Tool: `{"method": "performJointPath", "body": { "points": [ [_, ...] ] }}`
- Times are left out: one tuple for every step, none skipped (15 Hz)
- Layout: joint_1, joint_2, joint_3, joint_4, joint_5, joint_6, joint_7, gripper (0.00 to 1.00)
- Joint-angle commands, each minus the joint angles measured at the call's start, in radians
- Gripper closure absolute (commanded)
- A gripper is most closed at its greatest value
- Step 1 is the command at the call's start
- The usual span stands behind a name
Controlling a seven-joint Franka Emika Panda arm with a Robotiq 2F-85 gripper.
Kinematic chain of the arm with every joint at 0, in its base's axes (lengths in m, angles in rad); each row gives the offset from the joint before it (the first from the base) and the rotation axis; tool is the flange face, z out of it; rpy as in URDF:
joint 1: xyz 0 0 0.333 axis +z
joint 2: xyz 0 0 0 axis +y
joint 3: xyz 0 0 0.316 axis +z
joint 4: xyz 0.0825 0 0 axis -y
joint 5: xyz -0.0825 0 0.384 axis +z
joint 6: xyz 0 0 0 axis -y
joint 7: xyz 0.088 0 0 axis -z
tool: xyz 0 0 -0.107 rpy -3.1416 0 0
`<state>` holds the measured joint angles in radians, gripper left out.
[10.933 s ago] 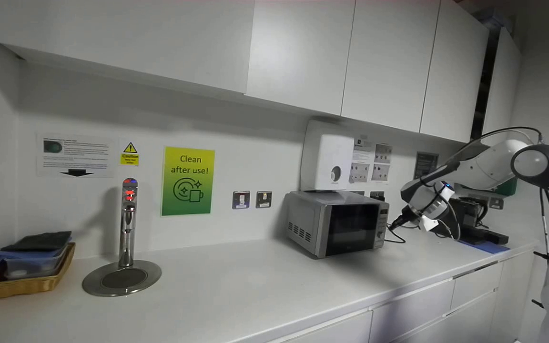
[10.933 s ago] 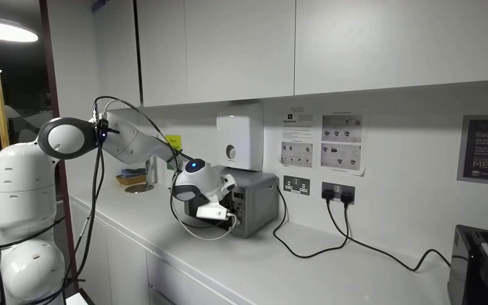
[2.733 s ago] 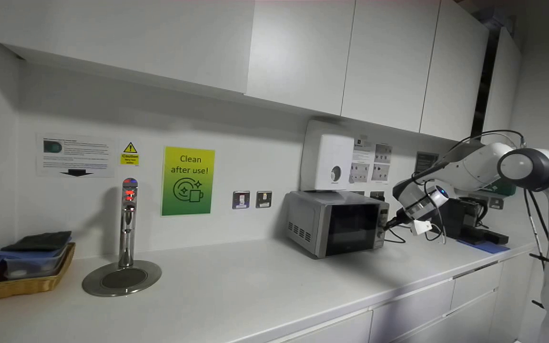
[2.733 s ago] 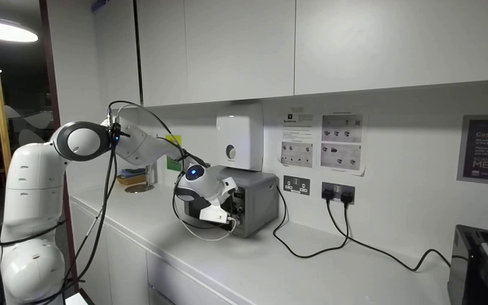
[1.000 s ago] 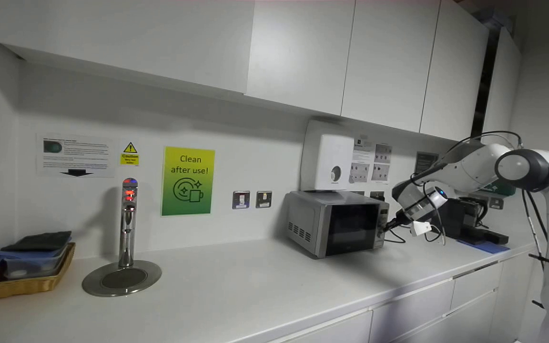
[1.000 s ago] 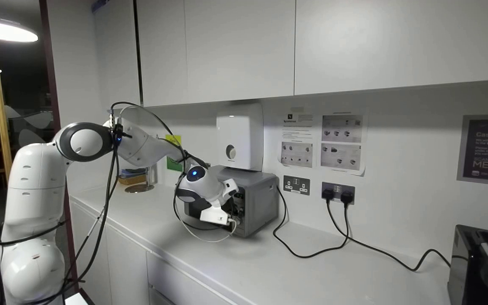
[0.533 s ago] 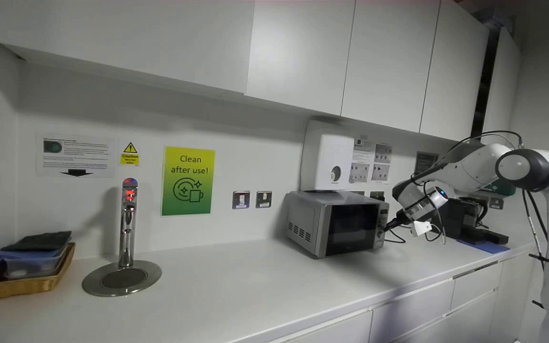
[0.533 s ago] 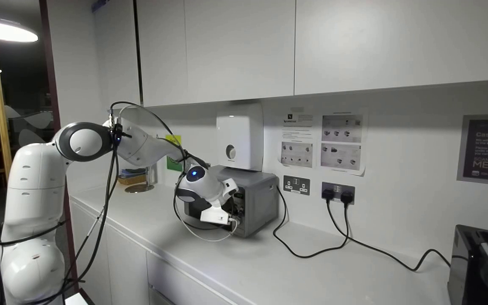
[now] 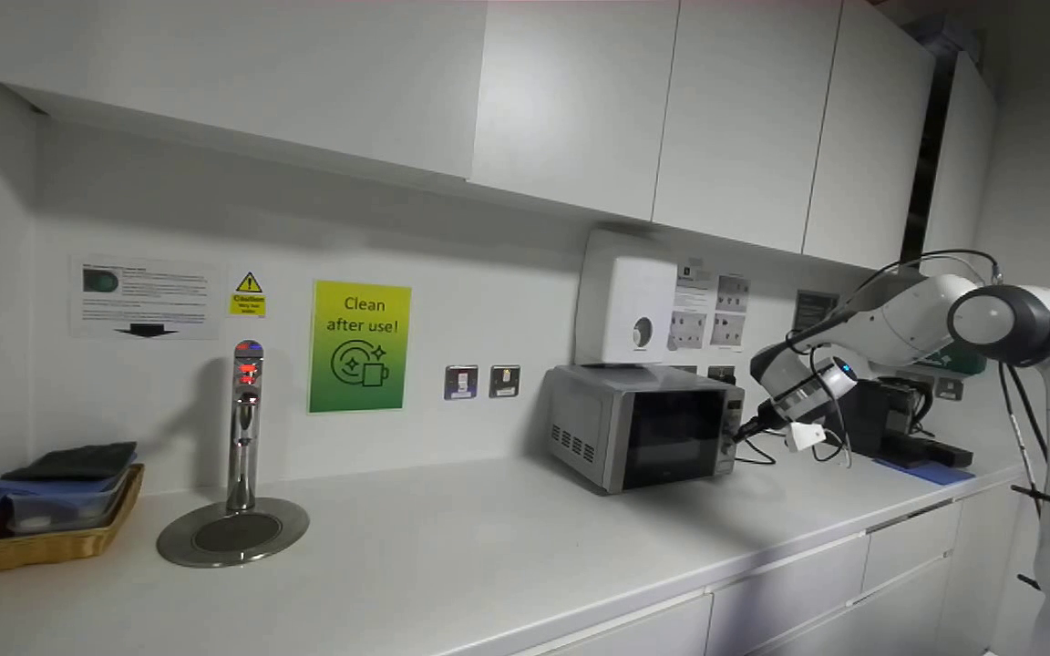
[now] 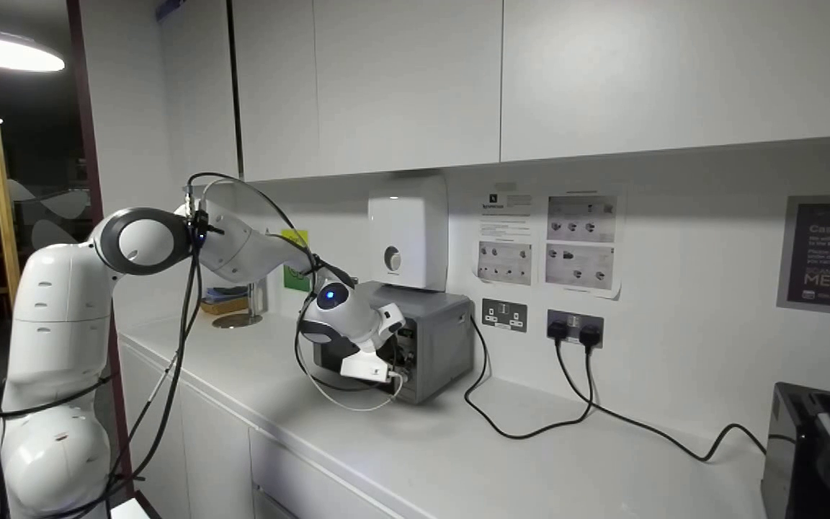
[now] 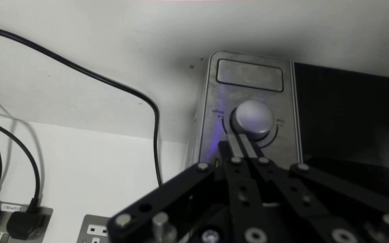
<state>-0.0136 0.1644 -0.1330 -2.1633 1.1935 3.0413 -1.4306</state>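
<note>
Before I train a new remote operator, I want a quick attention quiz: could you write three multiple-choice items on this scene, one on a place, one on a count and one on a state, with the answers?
1. Where is the gripper?
A. Over the basket
B. At the dial of the microwave
C. Beside the tap

2. How many black plugs share one socket plate?
A. One
B. Four
C. Two

3. How does the microwave's door stand?
A. Shut
B. Swung wide open
C. Removed

Right letters:
1 B: the wrist view shows it right at the dial's edge.
2 C: two sit side by side in an exterior view.
3 A: in an exterior view its dark front lies flush with the microwave's face.
</note>
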Motion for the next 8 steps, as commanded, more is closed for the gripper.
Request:
{"method": "performJointPath", "body": {
  "points": [
    [0.002, -0.007, 0.011, 0.033, 0.034, 0.008, -0.002, 1.0],
    [0.003, -0.002, 0.011, 0.038, 0.034, 0.011, 0.002, 1.0],
    [0.005, 0.005, 0.012, 0.046, 0.034, 0.014, 0.008, 1.0],
    [0.008, 0.013, 0.01, 0.054, 0.028, 0.018, 0.023, 1.0],
    [0.009, 0.018, 0.01, 0.059, 0.024, 0.02, 0.035, 1.0],
    [0.011, 0.024, 0.009, 0.066, 0.019, 0.022, 0.051, 1.0],
    [0.013, 0.029, 0.008, 0.073, 0.015, 0.023, 0.067, 1.0],
    [0.014, 0.034, 0.007, 0.077, 0.011, 0.026, 0.082, 1.0]
  ]
}}
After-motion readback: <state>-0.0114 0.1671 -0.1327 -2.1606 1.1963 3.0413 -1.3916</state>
